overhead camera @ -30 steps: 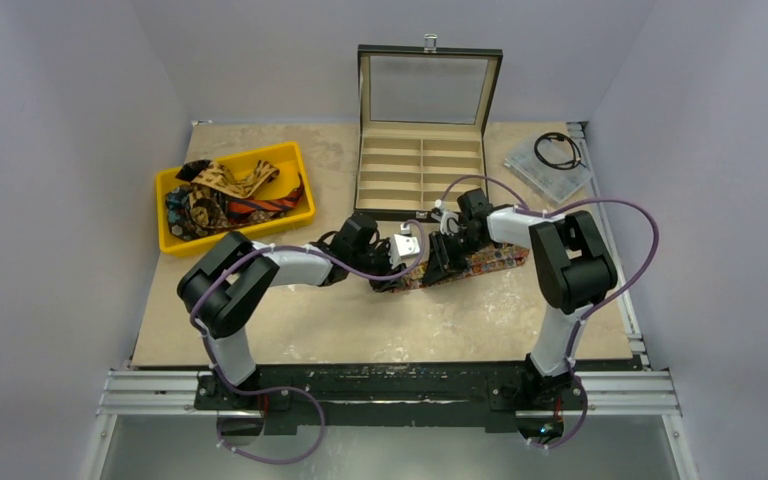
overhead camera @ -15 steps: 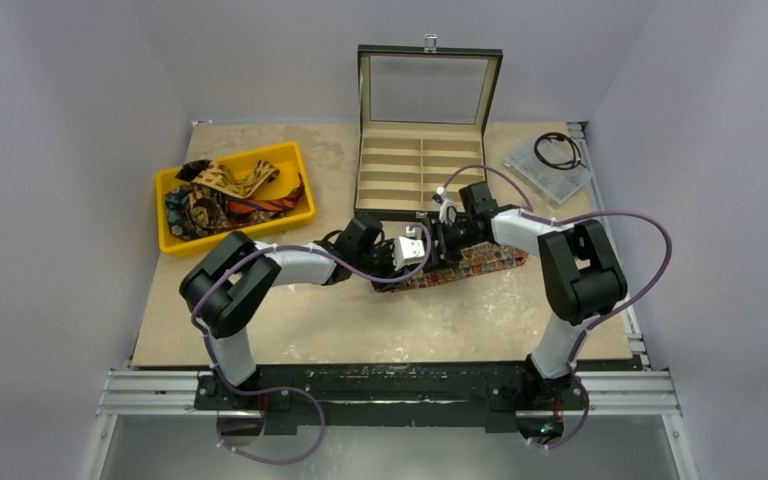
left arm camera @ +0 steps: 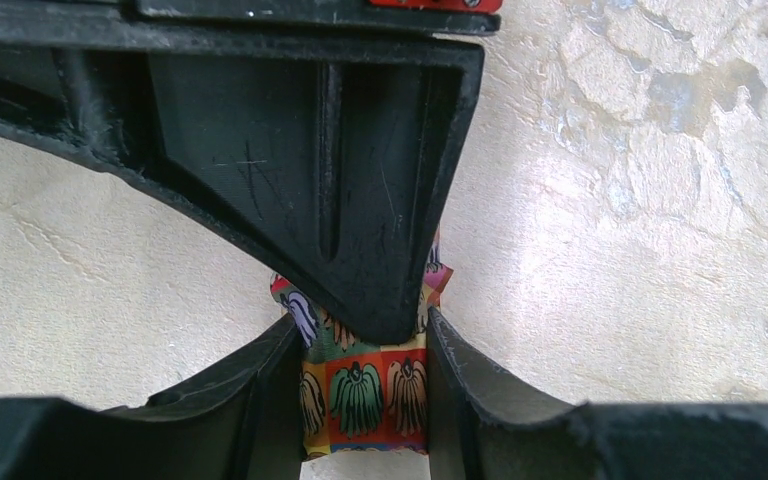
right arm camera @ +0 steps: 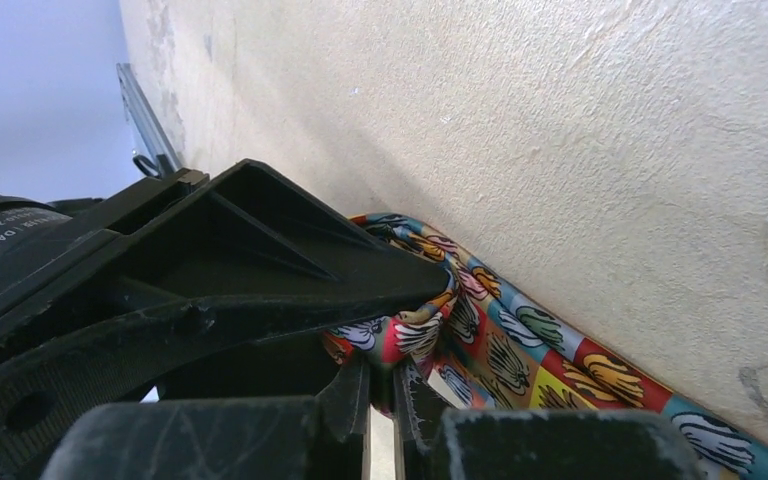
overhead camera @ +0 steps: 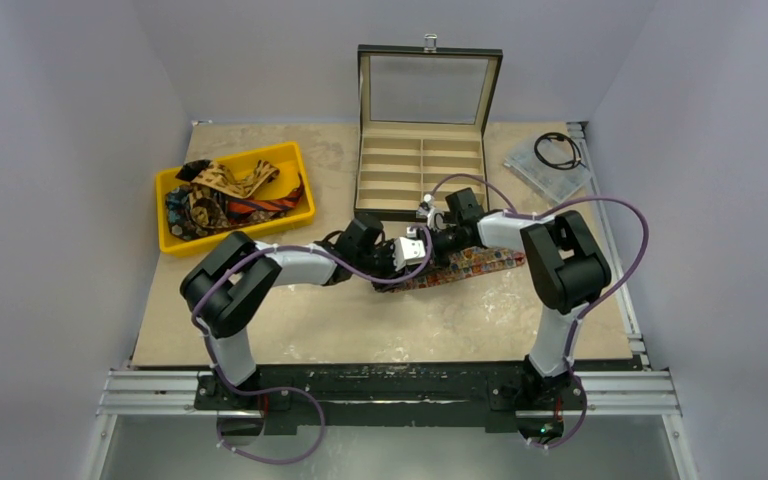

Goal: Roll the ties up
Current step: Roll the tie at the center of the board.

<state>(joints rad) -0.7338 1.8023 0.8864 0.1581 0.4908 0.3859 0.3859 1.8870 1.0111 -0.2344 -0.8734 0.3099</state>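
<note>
The multicoloured floral tie (overhead camera: pixel 475 264) lies flat on the table, running right from where my two grippers meet. My left gripper (overhead camera: pixel 407 254) holds the tie's left end; in the left wrist view (left arm camera: pixel 360 345) its fingers press on both sides of the tie (left arm camera: pixel 362 392). My right gripper (overhead camera: pixel 432 240) reaches in from the right. In the right wrist view (right arm camera: pixel 381 388) its jaws are nearly closed and pinch a fold of the tie (right arm camera: pixel 520 340). Each wrist view is partly blocked by the other gripper's black finger. Several more ties (overhead camera: pixel 222 196) lie in a yellow bin.
The yellow bin (overhead camera: pixel 296 160) stands at the back left. An open black box (overhead camera: pixel 422 168) with beige compartments and an upright glass lid stands just behind the grippers. A clear packet with a black coiled cable (overhead camera: pixel 552 158) lies at the back right.
My right gripper has moved left and slightly back, closing in on my left gripper at the tie's left end. The left arm has barely moved.
</note>
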